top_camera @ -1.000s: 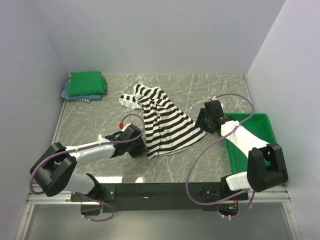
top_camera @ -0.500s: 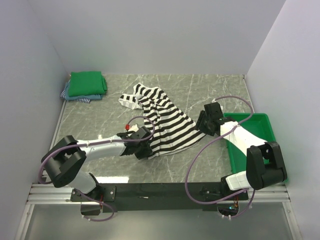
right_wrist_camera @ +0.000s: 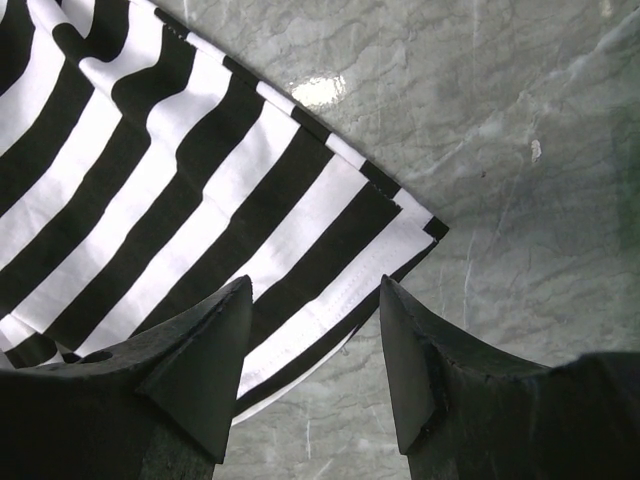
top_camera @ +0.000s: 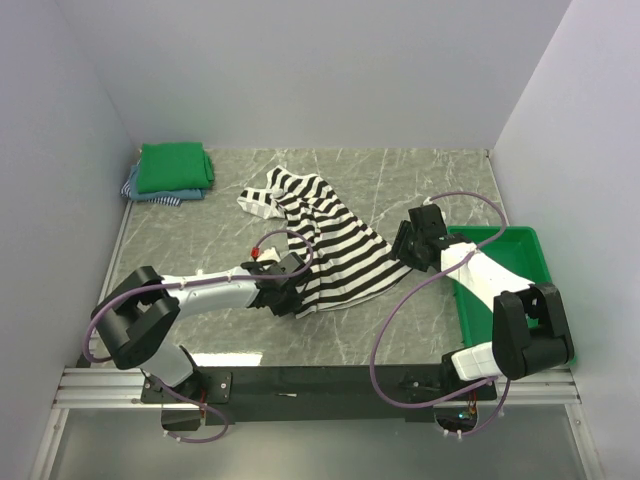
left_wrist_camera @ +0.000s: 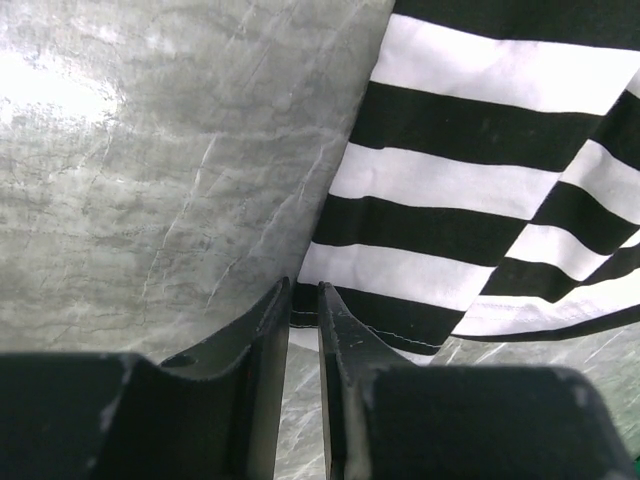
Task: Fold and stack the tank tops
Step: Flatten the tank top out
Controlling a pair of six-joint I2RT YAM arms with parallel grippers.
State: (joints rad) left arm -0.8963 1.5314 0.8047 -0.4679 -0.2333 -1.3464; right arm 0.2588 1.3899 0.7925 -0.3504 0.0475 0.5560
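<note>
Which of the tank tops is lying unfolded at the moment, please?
The black-and-white striped tank top: it lies spread out in the middle, whereas the green tank top sits folded in the far left corner.

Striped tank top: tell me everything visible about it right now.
The striped tank top is soft fabric with black-and-white horizontal stripes. It lies unfolded and rumpled on the grey marbled table, with the straps bunched at the far side and the hem toward the arms. The left gripper is at the hem's left corner, fingers nearly closed. The right gripper hangs open over the hem's right corner, not gripping it.
</note>
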